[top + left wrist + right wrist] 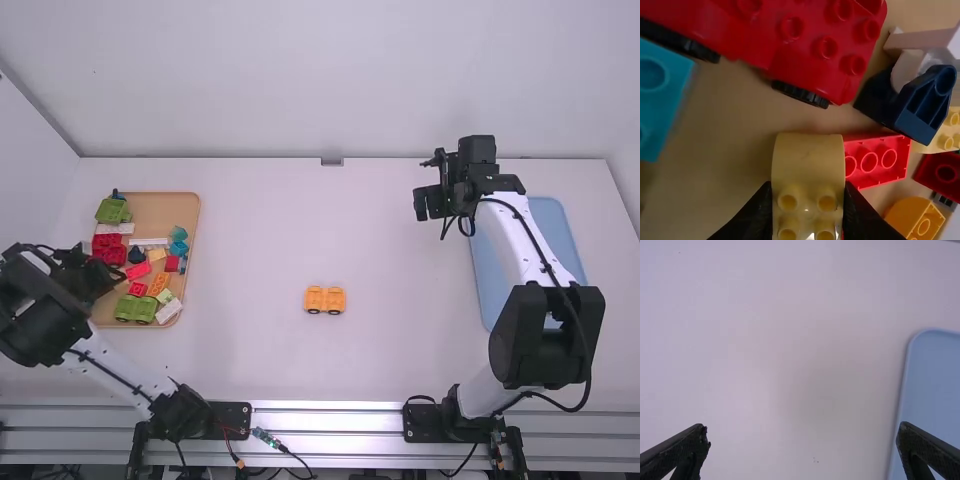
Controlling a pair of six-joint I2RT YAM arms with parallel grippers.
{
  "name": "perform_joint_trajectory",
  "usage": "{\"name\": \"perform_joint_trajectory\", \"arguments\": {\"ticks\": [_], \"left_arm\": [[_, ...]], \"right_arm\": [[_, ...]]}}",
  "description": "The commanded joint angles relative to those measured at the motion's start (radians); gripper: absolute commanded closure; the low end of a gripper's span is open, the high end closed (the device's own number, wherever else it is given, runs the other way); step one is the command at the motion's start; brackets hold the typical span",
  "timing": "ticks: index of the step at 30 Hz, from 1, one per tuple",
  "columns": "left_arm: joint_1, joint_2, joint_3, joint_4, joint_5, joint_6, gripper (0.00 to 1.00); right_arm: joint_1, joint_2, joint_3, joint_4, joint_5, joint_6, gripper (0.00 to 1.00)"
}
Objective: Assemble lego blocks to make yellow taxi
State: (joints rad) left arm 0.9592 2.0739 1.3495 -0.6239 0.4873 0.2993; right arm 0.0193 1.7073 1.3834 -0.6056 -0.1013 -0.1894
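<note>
My left gripper (112, 277) is over the left part of the brown tray (188, 207) of blocks. In the left wrist view the left gripper (808, 212) is shut on a pale yellow curved block (808, 162), beside a red brick (875, 157) in the tray. An orange-yellow wheeled car base (325, 300) stands alone near the middle of the table. At the right, my right gripper (421, 203) is above the table, left of the blue tray; in the right wrist view the right gripper (804, 437) is open with nothing between its fingers.
The brown tray also holds green vehicle bases (136, 309), a red wheeled base (825, 55), a dark blue piece (912, 102), an orange block (915, 217) and several other bricks. A blue tray (552, 225) lies under the right arm.
</note>
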Motion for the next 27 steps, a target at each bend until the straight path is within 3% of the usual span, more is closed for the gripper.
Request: {"name": "perform_joint_trajectory", "arguments": {"ticks": [1,7,11,17,24,27], "left_arm": [[-0.002,-0.015,0.022,0.006,0.022,-0.043,0.88],[-0.005,-0.089,0.021,0.013,0.022,-0.087,0.98],[-0.04,-0.167,-0.003,0.043,0.021,-0.1,0.98],[-0.158,-0.419,-0.217,0.223,0.007,-0.198,0.98],[-0.428,-0.629,-0.347,0.174,0.058,-0.122,0.98],[-0.649,-0.648,-0.348,0.145,0.008,-0.047,0.98]], "right_arm": [[0.001,0.005,0.024,-0.004,-0.003,-0.002,0.01],[0.001,0.005,0.024,-0.004,-0.002,-0.002,0.01],[-0.001,0.005,0.024,-0.001,-0.003,-0.002,0.01],[-0.001,0.005,0.024,0.01,-0.003,-0.002,0.01],[-0.001,0.005,0.024,0.045,-0.003,0.006,0.01],[-0.001,0.005,0.024,0.056,-0.003,0.006,0.01]]}}
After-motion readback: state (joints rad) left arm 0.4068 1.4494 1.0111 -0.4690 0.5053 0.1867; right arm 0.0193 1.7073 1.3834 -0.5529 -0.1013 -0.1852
